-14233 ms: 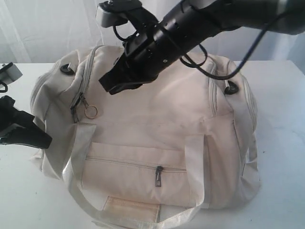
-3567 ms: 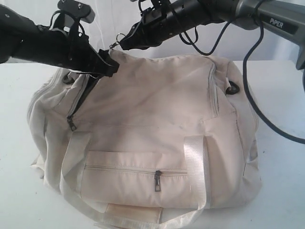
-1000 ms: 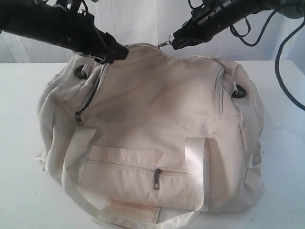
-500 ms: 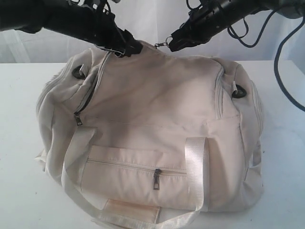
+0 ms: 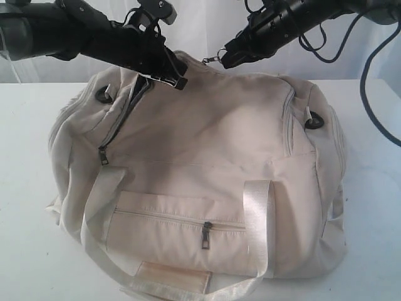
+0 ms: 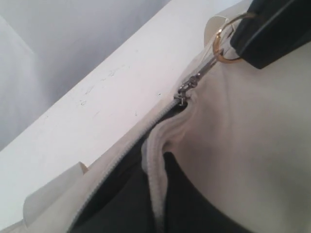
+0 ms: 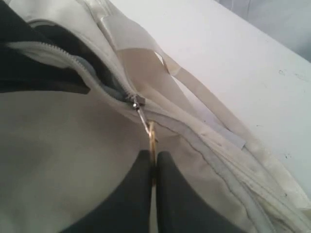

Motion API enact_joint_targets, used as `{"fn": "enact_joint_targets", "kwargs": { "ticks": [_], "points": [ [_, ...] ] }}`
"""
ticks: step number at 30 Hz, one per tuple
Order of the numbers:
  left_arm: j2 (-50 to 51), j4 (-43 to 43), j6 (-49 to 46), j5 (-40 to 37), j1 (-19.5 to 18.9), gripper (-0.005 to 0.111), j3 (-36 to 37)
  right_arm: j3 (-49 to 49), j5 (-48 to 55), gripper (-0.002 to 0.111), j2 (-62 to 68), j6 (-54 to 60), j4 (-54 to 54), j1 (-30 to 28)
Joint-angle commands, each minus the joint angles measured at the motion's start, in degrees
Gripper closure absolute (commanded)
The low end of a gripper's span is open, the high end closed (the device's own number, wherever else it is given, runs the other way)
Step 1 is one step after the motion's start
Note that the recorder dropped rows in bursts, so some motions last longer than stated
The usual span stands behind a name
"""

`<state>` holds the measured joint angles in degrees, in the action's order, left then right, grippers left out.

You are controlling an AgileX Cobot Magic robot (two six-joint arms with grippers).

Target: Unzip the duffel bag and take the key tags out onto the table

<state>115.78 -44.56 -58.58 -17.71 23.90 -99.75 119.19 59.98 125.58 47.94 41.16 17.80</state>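
Exterior view: duffel bag (image 5: 207, 163) sits on white table (image 5: 25, 251), pale backdrop (image 5: 200, 25) behind.

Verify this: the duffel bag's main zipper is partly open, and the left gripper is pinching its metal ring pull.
Wrong gripper. The duffel bag's main zipper is partly open, but it is the right gripper that is pinching its metal ring pull. The right wrist view shows the ring clamped between that gripper's closed fingers.

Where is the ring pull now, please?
The ring pull sits atop the duffel bag, exterior view, right of centre, pinched by the right gripper's fingers.
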Motion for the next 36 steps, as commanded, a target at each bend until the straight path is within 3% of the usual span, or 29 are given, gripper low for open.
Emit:
{"fn": "enact_joint_targets", "kwargs": {
  "ticks": [1,9,20,26,36],
  "points": [
    [-0.22,4.02,5.19,0.23,0.12,0.107,-0.25,-0.1,-0.39,0.108,-0.07,-1.13,-4.16,0.01],
    [-0.22,11.84,16.26,-2.16,-2.13,0.107,-0.25,-0.1,-2.69,0.108,-0.07,-7.55,-12.62,-0.1],
    [-0.22,11.84,16.44,-5.47,-4.48,0.107,-0.25,-0.1,-8.17,0.108,-0.07,-11.45,-18.64,-0.19],
    [-0.34,12.08,16.44,-5.99,-4.48,0.107,-0.25,-0.1,-10.66,0.108,-0.07,-18.53,-27.44,-0.21],
    [-0.45,12.08,16.19,-8.88,-4.48,0.107,-0.25,0.0,-13.78,0.108,-0.07,-20.17,-27.65,-1.34]
  ]
}}
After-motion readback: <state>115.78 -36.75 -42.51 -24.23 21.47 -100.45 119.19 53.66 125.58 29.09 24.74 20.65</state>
